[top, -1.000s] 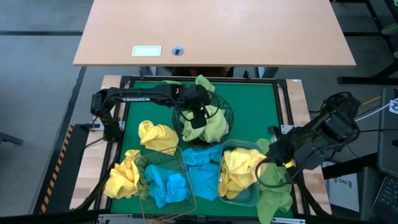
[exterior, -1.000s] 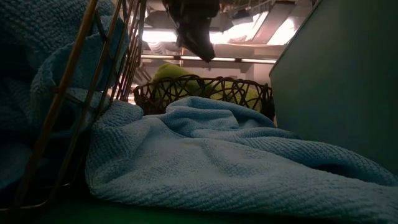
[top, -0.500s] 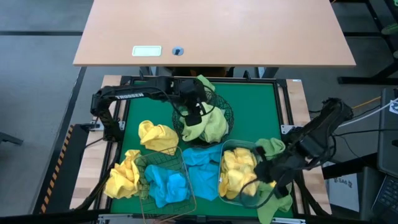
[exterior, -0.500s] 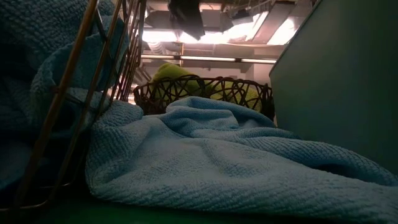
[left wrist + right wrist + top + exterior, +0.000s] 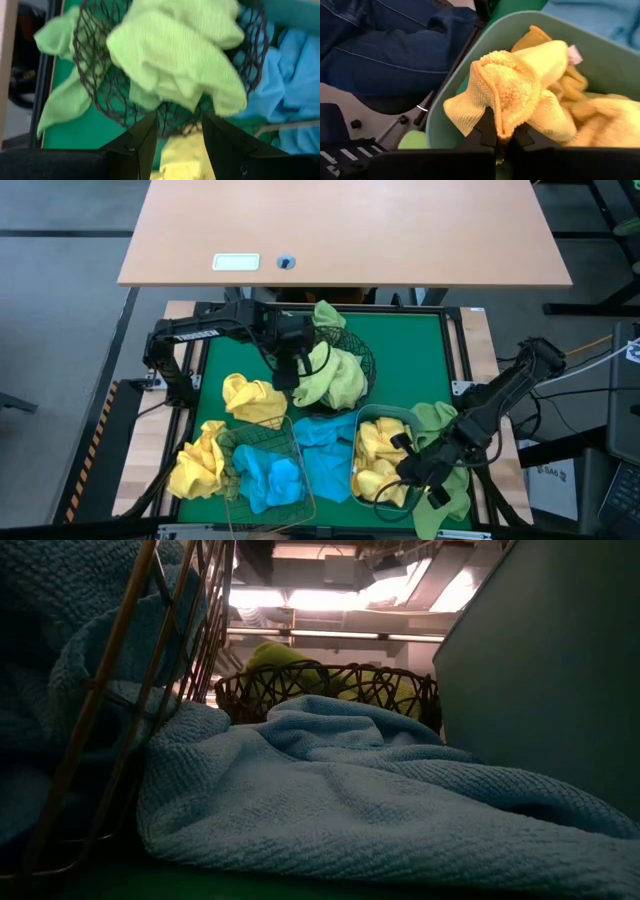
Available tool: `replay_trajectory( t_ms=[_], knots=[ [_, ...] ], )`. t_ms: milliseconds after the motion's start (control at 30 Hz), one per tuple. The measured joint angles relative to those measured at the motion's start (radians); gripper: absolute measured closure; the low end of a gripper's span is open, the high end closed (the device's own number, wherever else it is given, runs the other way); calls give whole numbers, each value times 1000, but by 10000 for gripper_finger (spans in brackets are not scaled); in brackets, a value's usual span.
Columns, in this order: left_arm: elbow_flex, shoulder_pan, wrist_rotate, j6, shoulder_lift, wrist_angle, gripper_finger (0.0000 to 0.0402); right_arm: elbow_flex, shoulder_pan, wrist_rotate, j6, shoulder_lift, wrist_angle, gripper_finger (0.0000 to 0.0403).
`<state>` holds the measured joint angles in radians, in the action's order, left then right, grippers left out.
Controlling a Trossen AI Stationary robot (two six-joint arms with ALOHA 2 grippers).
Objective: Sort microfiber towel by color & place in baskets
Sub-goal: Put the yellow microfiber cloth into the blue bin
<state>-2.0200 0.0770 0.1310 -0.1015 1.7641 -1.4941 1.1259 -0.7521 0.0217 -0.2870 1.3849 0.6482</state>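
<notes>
Left gripper (image 5: pixel 292 366): fingers (image 5: pixel 145 142) spread apart and empty, poised at the 9 o'clock rim of the round black wire-mesh bowl (image 5: pixel 362 361), above the green mat (image 5: pixel 410 360).
Yellow towels on mat: one crumpled bright yellow microfiber towel (image 5: pixel 252 399) at 7 o'clock from the bowl; a second yellow cloth (image 5: pixel 197 464) at the mat's 8 o'clock corner, touching the copper basket's outer side.
Rectangular copper-coloured wire basket (image 5: pixel 232 442): at 7 o'clock on the mat, holding a bunched sky blue towel (image 5: pixel 271 483).
Loose blue towel (image 5: pixel 327 460): spread on the mat between the copper basket and the tub; fills the foreground of the low view (image 5: pixel 380 800).
Black mesh bowl contents: heaped light green towels (image 5: pixel 335 378), one draping over the 12 o'clock rim; seen in the left wrist view (image 5: pixel 180 55) spilling past the mesh.
Translucent bluish plastic tub with rounded corners (image 5: pixel 385 415): at 5 o'clock on the mat, holding several yellow towels (image 5: pixel 378 442).
Right gripper (image 5: pixel 405 476): fingers clamped tight on a fold of a yellow towel (image 5: pixel 512 92), over the tub's 5 o'clock corner, towel hanging inside the tub wall (image 5: pixel 620 60).
Green towels by tub: light green cloths (image 5: pixel 440 420) lying against the tub's 3 o'clock side, partly under the right arm.
Beyond the table: a person's dark blue trouser leg (image 5: pixel 395 45) in the right wrist view.
</notes>
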Motion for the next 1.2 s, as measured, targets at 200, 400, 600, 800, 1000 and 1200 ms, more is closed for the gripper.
replay_trajectory(
  t_ms=[200, 400, 600, 800, 1000, 1200],
  knots=[
    [13, -4, -13, -3, 1, -46, 253, -78, 0, -4, -3, 0, -75, 397],
    [13, -11, -25, -28, 0, -45, 253, -135, 0, -13, -6, 0, -75, 396],
    [15, -40, -26, -28, 0, -77, 253, -155, 0, -15, -102, 0, -73, 396],
    [62, -70, -38, -49, 0, -78, 253, -155, 0, -21, -108, 0, -75, 395],
    [157, -76, -51, -49, 0, -77, 253, -155, 0, -21, -109, 0, -75, 395],
    [276, -49, -97, -44, 0, -77, 253, -155, 0, -35, -109, 0, -75, 366]
  ],
)
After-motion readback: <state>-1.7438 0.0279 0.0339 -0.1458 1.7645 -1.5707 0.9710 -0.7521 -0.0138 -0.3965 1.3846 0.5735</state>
